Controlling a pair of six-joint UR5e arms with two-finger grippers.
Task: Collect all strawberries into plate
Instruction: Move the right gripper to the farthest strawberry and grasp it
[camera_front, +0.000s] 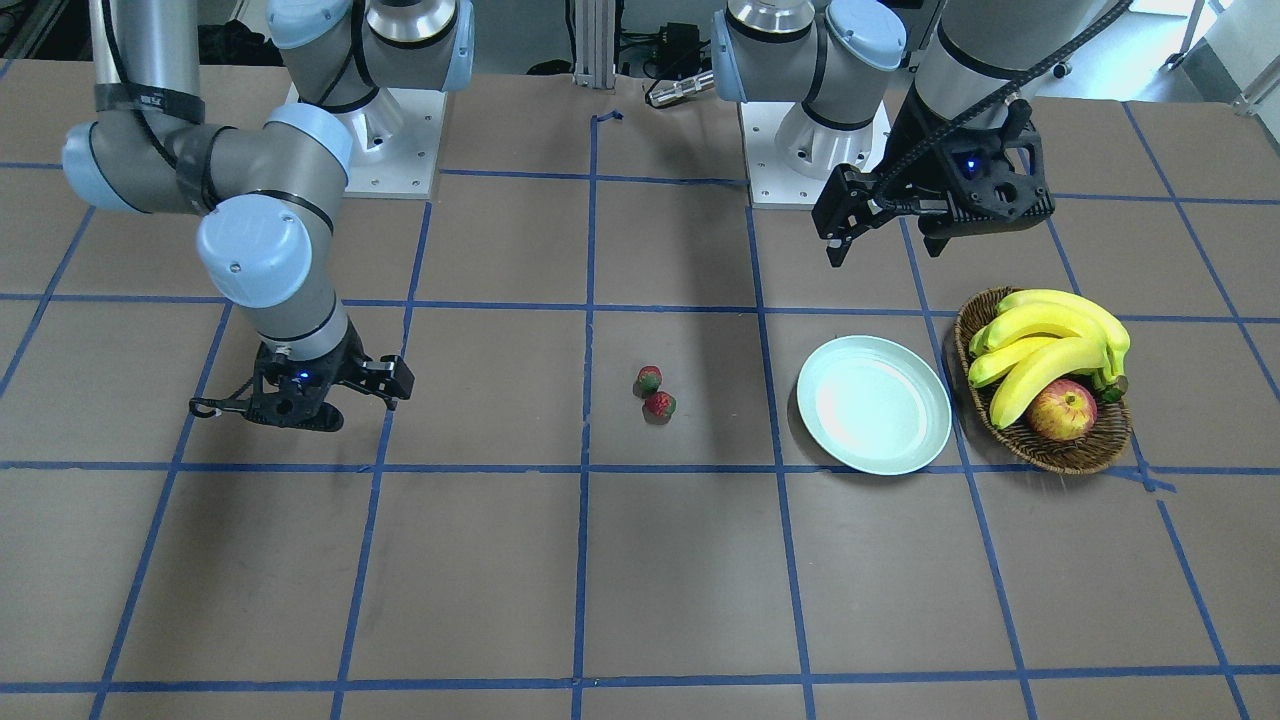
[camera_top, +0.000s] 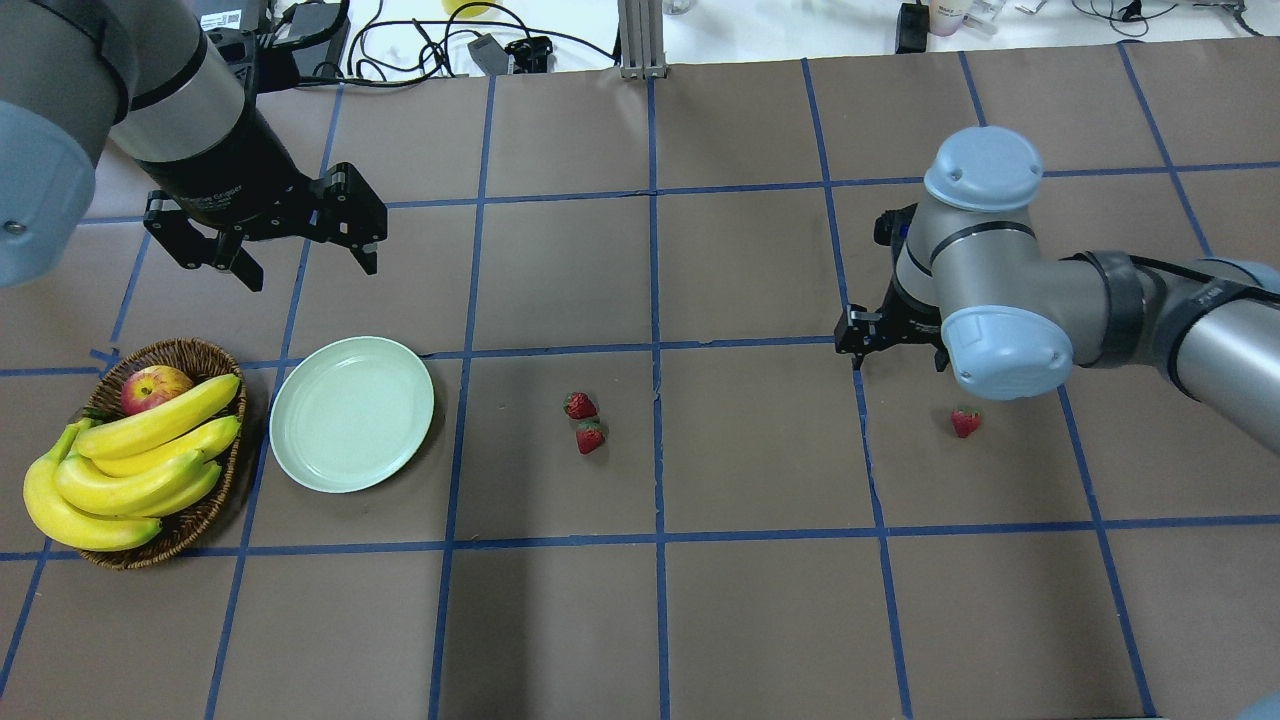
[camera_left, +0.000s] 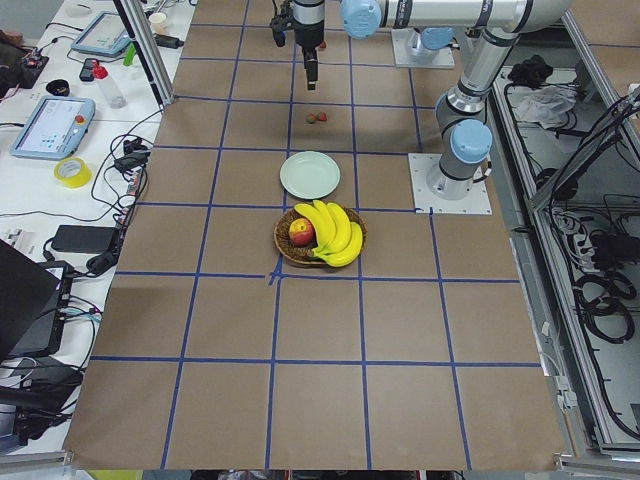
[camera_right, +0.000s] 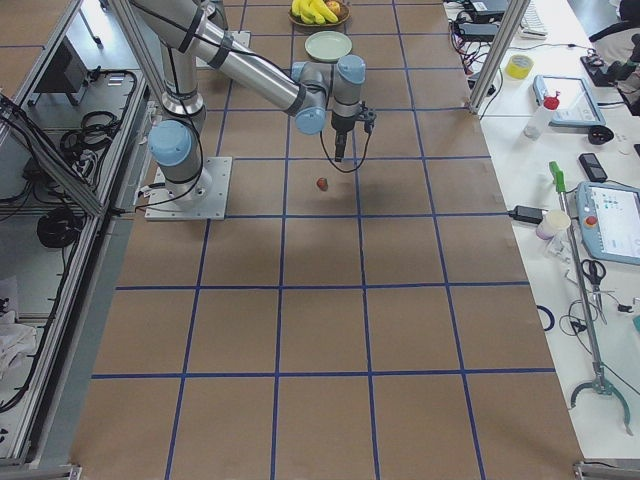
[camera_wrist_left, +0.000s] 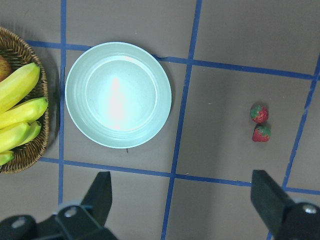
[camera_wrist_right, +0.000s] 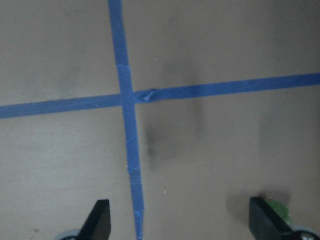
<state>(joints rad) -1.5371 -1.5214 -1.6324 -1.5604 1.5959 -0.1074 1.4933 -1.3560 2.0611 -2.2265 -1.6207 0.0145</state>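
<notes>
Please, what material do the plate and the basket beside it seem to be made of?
The plate: probably plastic or glazed ceramic, pale mint, smooth and glossy; it shows a bright reflection in the left wrist view. The basket: woven wicker or rattan, brown and matt; the plaited strands show along its rim.

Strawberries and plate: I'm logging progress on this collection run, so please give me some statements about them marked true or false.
1. The plate is empty. True.
2. Two strawberries lie close together on the table. True.
3. The right gripper holds the third strawberry. False: that berry lies on the table, and the right gripper is open.
4. The left gripper is shut on a strawberry. False: it is open and empty.
</notes>
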